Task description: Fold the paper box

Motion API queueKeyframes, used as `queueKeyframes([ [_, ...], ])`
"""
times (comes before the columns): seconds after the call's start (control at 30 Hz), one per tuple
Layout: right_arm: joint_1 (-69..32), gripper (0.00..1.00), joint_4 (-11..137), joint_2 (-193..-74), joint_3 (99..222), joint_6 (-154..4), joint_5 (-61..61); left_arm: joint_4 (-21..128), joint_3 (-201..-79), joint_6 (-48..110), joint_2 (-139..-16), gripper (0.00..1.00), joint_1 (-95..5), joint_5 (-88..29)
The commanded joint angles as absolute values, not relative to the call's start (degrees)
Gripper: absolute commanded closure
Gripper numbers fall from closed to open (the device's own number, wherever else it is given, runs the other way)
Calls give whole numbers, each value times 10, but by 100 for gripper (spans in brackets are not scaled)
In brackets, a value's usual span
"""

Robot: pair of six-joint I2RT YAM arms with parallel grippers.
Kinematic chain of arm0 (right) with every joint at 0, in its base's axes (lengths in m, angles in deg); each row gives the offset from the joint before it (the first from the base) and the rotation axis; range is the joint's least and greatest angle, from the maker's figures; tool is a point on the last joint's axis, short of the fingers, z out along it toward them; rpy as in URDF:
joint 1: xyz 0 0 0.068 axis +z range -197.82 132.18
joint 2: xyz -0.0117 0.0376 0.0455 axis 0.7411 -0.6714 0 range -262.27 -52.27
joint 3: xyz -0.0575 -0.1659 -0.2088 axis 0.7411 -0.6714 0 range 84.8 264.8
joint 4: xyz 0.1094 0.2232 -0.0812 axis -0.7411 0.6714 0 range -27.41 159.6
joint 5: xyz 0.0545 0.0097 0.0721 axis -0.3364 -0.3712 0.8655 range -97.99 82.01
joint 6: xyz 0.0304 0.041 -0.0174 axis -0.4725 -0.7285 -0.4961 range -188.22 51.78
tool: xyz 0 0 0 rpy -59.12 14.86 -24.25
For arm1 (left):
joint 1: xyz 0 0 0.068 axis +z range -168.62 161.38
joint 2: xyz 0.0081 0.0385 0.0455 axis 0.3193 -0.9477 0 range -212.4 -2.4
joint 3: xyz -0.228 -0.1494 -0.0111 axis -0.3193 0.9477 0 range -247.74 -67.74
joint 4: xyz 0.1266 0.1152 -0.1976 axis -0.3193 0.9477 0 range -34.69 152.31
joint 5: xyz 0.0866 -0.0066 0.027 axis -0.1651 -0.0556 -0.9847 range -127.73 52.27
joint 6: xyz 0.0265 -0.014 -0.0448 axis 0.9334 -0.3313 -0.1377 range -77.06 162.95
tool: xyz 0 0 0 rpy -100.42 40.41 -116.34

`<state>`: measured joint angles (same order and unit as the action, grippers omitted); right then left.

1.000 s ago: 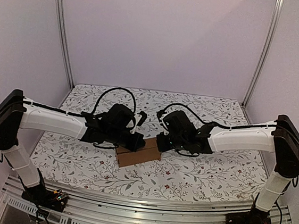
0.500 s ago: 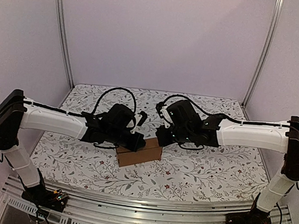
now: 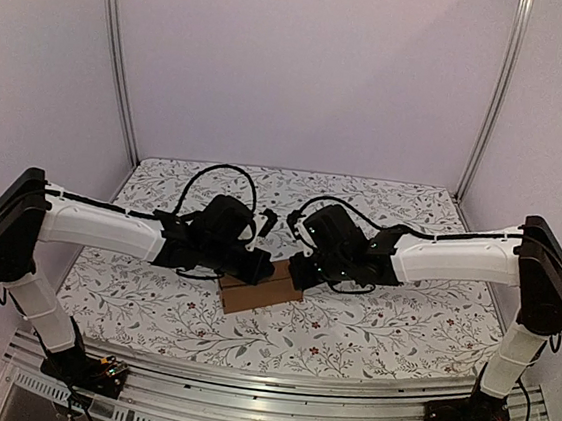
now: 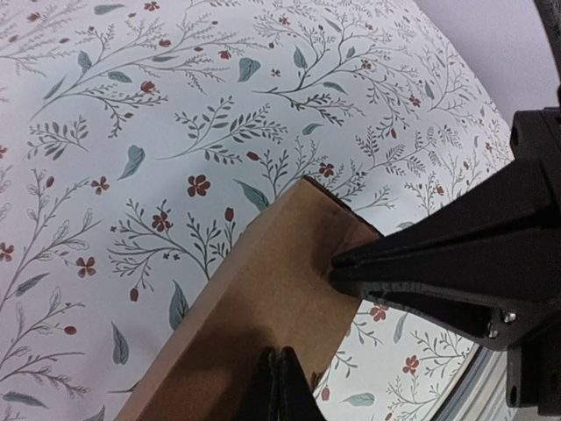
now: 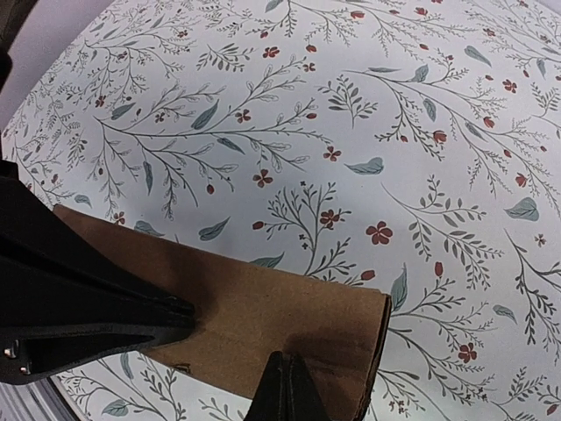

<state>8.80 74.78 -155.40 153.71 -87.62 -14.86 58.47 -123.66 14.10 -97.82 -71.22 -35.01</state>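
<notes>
A: Brown cardboard box (image 3: 260, 295), small and oblong: where is it?
B: Mid-table on the flowered tablecloth (image 3: 379, 326), between the arms.
A: The 2 grippers?
B: Both pinched closed. The left gripper (image 4: 279, 381) rests its tip on the box's top, and the right gripper (image 5: 285, 388) touches just beside it.

Lighting was soft and even, looked like it came from overhead, no glare or blown-out spots. Only a faint shadow sat on the paper box (image 5: 263, 307). Wrist views bent the tabletop (image 5: 394, 132) pattern near the edges; top view was slightly grainy.
</notes>
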Motion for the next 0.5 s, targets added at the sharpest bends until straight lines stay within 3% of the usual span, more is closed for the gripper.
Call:
queueKeyframes([
  [0.0, 92, 100, 784, -1562, 1502, -881, -156, 634, -1231, 137, -996, 97, -719, -339],
  [0.23, 92, 100, 798, -1563, 1505, -878, -175, 642, -1235, 130, -942, 88, -717, -344],
  [0.47, 91, 100, 809, -1572, 1517, -878, -176, 726, -1244, 124, -871, 88, -714, -383],
])
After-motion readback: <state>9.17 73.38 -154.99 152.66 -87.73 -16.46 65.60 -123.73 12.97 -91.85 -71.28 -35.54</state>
